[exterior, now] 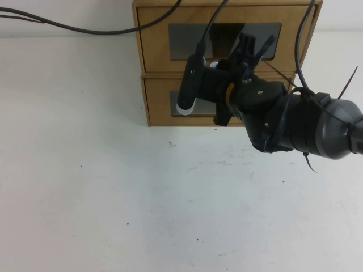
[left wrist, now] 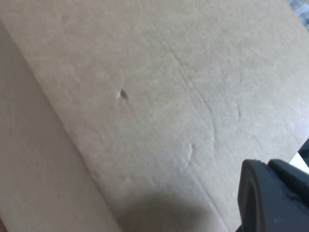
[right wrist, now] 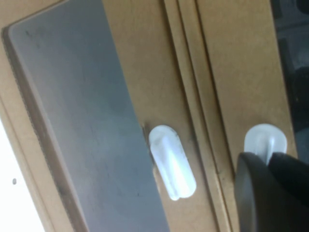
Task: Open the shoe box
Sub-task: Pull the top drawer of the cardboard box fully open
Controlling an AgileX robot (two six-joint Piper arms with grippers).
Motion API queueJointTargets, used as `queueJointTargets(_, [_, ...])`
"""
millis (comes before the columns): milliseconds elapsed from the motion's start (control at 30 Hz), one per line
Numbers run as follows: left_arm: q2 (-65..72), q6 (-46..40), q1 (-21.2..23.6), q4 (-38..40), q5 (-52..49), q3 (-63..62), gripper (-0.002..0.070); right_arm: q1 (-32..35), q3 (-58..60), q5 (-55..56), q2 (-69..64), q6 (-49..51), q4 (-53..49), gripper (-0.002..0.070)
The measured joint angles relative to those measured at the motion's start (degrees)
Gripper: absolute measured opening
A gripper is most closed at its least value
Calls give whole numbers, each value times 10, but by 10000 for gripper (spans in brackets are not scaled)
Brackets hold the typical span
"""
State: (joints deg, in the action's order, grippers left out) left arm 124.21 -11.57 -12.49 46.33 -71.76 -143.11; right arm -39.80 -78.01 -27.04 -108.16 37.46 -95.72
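Shoe boxes (exterior: 159, 56) stacked at table (exterior: 113, 198) rear, right claw (exterior: 256, 41) on a handle (right wrist: 263, 137)

One white handle (right wrist: 264, 137) partly behind right hand (right wrist: 268, 166)

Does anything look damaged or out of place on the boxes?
Only minor wear: the cardboard close to the left gripper has a small dent and faint creases. The right gripper pinches a white handle normally.

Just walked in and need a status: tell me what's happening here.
The right gripper is shut on a white handle of the two stacked shoe boxes, apparently the upper one's. Both boxes look shut. The left gripper sits close to plain cardboard, out of the high view.
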Motion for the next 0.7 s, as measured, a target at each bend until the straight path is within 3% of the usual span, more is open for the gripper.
queueJointTargets(700, [0,0,-4,-15,0,0,-6,-5,47,-15,38,-39,44,7])
